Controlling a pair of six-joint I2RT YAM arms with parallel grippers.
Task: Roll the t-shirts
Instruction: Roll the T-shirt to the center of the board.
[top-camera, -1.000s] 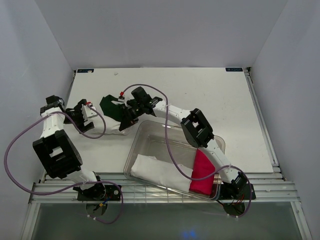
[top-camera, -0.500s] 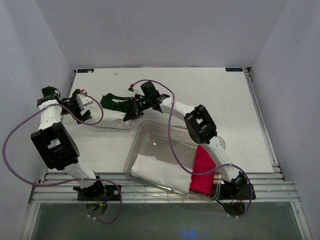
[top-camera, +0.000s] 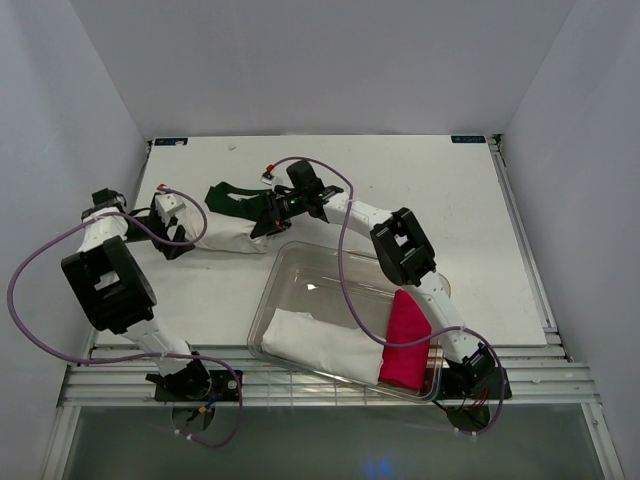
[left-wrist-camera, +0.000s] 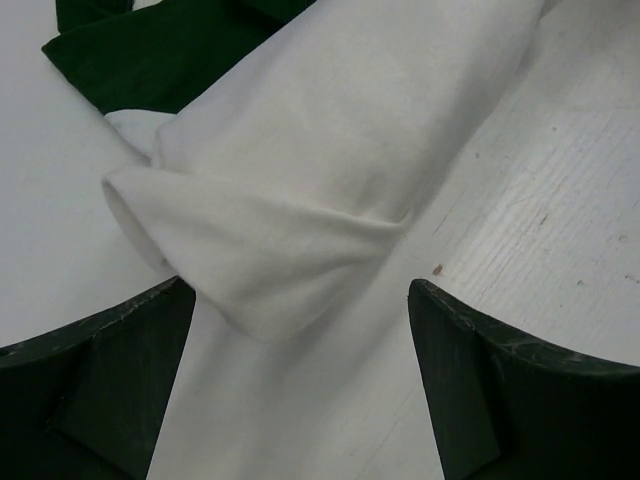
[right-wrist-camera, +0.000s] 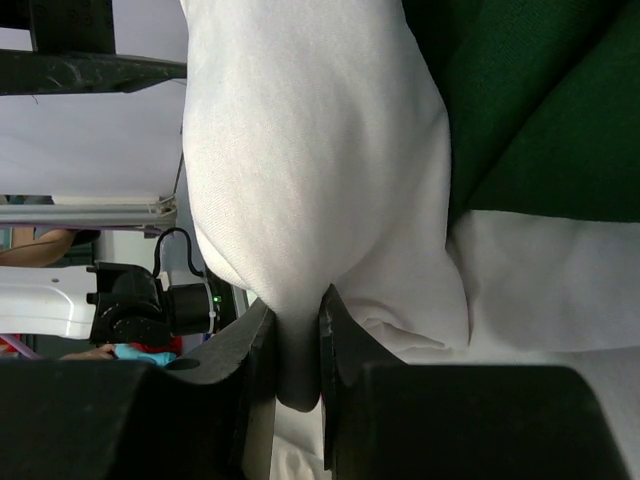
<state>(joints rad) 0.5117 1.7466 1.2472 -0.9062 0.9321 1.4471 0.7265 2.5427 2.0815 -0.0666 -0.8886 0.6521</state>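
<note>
The white t-shirt (top-camera: 228, 238) lies as a loose roll on the table, between my two grippers. The dark green t-shirt (top-camera: 232, 199) lies behind it, partly under it. My right gripper (top-camera: 264, 226) is shut on a fold of the white t-shirt (right-wrist-camera: 300, 200) at the roll's right end; green cloth (right-wrist-camera: 540, 110) shows beside it. My left gripper (top-camera: 187, 232) is open at the roll's left end, its jaws standing on either side of the white t-shirt (left-wrist-camera: 300, 200) without pinching it. The green t-shirt (left-wrist-camera: 150, 50) shows beyond.
A clear plastic bin (top-camera: 300, 262) stands at the front middle, holding a rolled white cloth (top-camera: 320, 345) and a bright pink bundle (top-camera: 405, 345). The right arm reaches over the bin's far right corner. White walls enclose the table.
The right gripper has moved towards the back and the white roll has gone with it, now longer and tighter. The left gripper has closed in on the roll's left end.
</note>
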